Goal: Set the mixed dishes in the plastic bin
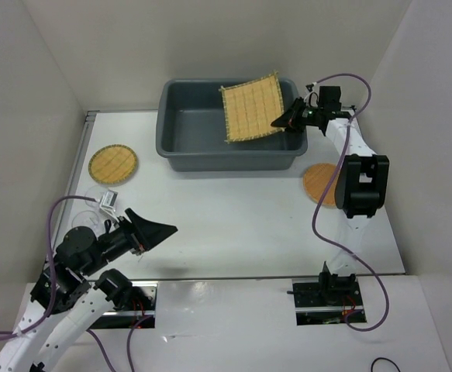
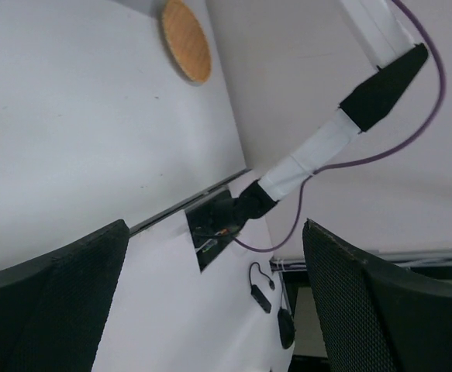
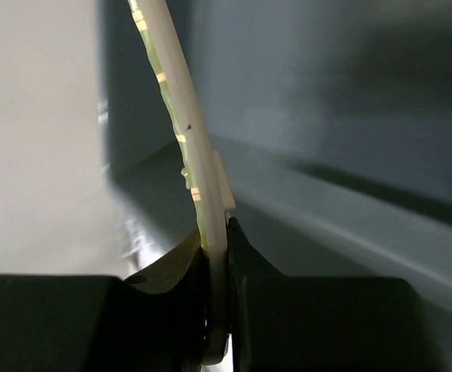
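Edge-grip: right pincer (image 1: 281,122) clamps square yellow woven mat (image 1: 250,107), tilted over plastic bin (image 1: 226,161), likely for dropping in; left pincer (image 1: 162,229) apart, idle.

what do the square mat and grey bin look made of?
The square mat looks like woven straw or bamboo fibre, matte yellow: grid weave shows, and it's thin edge-on. The bin looks like moulded plastic, dark grey with slight sheen: smooth walls, rounded corners.
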